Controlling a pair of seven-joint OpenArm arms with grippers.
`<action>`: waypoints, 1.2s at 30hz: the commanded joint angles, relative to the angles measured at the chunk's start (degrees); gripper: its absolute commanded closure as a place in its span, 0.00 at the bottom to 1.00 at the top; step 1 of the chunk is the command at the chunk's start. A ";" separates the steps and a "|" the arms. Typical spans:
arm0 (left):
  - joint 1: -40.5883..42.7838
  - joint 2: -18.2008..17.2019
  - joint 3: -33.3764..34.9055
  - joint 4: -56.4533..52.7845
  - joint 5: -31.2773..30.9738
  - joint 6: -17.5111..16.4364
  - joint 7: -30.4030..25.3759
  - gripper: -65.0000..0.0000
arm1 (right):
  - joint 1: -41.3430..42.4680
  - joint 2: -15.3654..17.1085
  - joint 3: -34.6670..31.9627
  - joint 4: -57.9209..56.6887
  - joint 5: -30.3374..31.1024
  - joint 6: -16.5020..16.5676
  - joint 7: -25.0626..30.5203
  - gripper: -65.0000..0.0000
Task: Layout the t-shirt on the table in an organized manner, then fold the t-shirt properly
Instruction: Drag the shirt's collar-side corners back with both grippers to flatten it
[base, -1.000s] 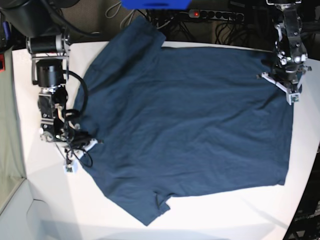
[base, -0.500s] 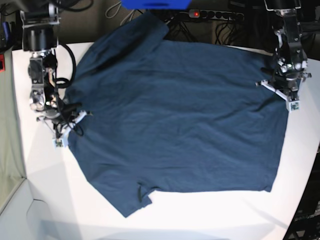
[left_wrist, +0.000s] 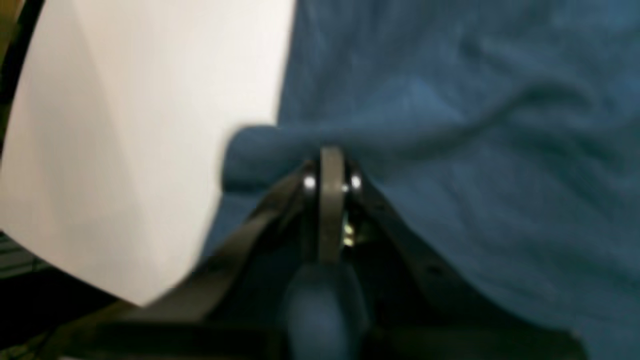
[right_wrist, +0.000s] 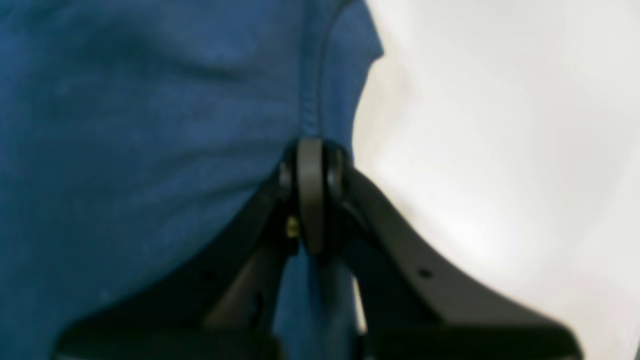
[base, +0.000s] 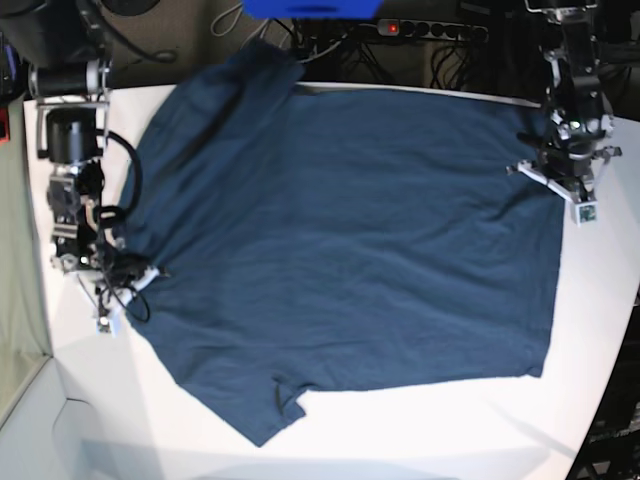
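T-shirt (base: 350, 240) lies spread nearly flat across the table (base: 600, 330), one sleeve hanging off the far edge. Layout looks almost done; some wrinkles remain and no fold has been made. One shirt, one table, two arms. Left end effector (base: 565, 175) is clamped on the shirt's edge, and right end effector (base: 120, 275) is clamped on the opposite edge.

No readable text, label, brand, number or sign shows in any view

T-shirt (base: 350, 240) flat across table (base: 600, 330), one pincer at each side edge
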 joint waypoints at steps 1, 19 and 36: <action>-0.22 -0.13 -0.16 2.47 -0.18 0.05 -0.91 0.99 | 1.33 0.66 0.02 -0.47 -0.59 -0.24 0.12 1.00; 4.80 0.57 -0.77 12.58 -0.27 0.05 11.04 0.99 | -17.40 -1.18 12.42 43.93 -0.42 -0.24 -17.99 1.00; 9.72 -0.40 -0.42 12.14 -0.62 -0.03 11.13 0.94 | -45.71 -8.92 11.28 62.30 -0.07 3.10 -18.34 0.69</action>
